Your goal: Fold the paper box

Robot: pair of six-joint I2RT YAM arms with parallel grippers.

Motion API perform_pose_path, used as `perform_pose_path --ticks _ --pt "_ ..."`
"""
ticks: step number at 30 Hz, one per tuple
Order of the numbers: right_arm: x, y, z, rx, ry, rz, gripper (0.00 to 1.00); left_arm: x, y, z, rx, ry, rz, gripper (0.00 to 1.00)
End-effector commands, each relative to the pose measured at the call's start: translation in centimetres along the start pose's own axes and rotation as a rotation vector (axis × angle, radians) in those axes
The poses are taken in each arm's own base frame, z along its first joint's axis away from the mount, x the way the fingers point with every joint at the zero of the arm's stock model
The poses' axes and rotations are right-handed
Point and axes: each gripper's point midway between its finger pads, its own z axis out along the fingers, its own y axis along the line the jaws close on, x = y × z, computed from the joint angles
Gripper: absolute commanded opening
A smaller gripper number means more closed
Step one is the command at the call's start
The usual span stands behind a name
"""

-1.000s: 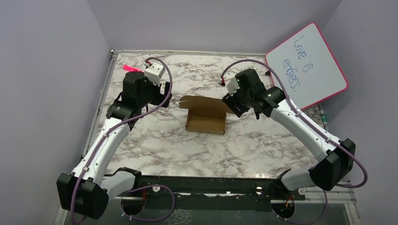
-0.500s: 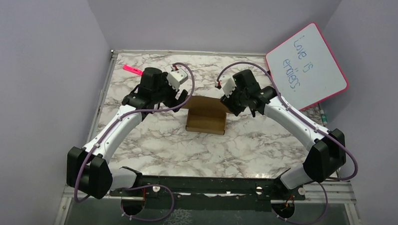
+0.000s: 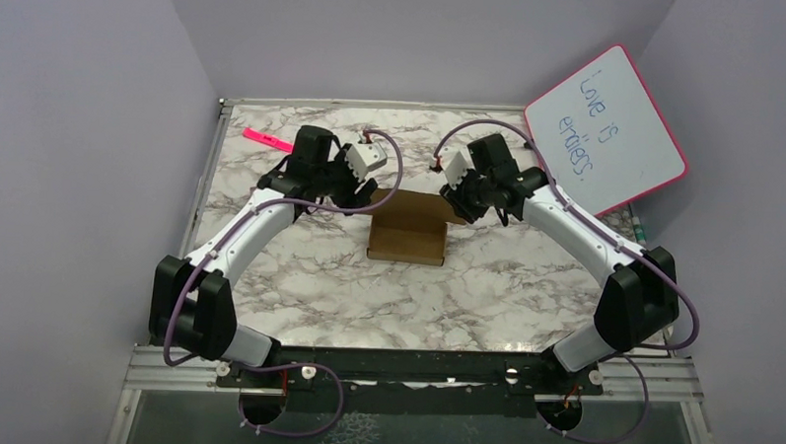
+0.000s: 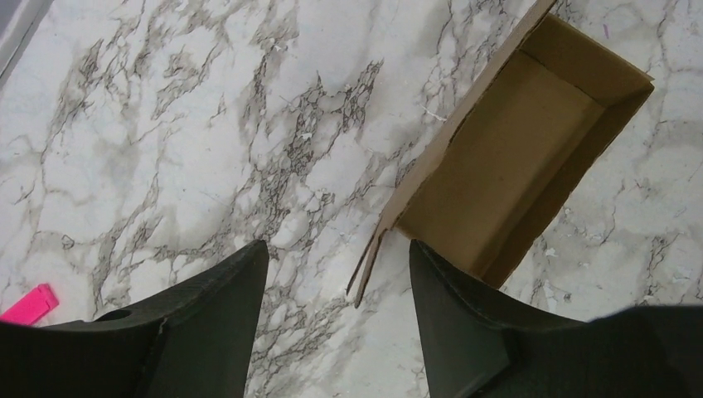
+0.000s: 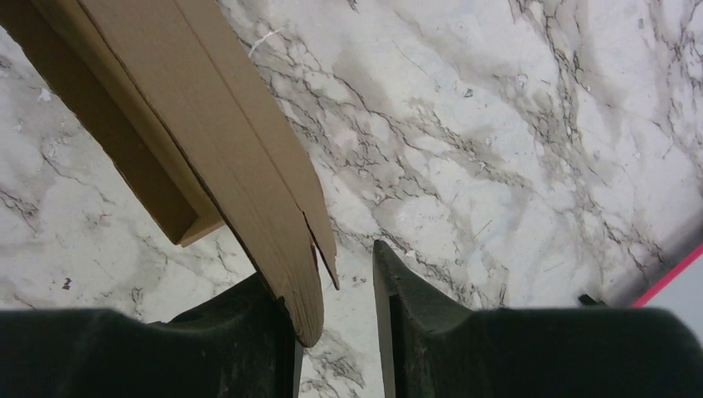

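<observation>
Straddling paper box (image 3: 406,240): left hand (image 4: 336,249); right hand (image 5: 332,274)

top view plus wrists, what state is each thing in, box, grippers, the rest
box: open, lid flap raised
left gripper: open, straddling flap corner
right gripper: open, around flap end, gap on one side
whiteboard: propped tilted, written on
pink strip: lying flat

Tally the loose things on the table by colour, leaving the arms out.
Brown: 1, the paper box
Pink: 1, the flat pink strip at the far left
White with a pink frame: 1, the whiteboard
Total: 3
A small item at the right edge below the whiteboard is too small to identify, so it is not counted.
</observation>
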Motion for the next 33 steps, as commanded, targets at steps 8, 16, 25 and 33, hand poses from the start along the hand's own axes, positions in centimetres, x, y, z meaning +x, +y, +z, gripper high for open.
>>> perform_pose_path --ticks 8,16,25,33 --pt "-0.2 0.6 1.0 -0.056 -0.032 -0.011 0.28 0.4 -0.1 1.6 0.114 -0.001 0.050 0.51" --pt "-0.3 0.7 1.0 -0.062 -0.036 -0.012 0.23 0.7 -0.9 2.2 0.200 -0.014 0.028 0.46" --pt "-0.5 0.7 1.0 -0.067 -0.043 -0.010 0.11 1.9 -1.1 2.9 0.220 0.025 0.002 0.29" --pt "-0.8 1.0 1.0 -0.083 -0.034 0.040 0.01 1.2 -0.3 2.6 0.164 0.037 -0.077 0.10"
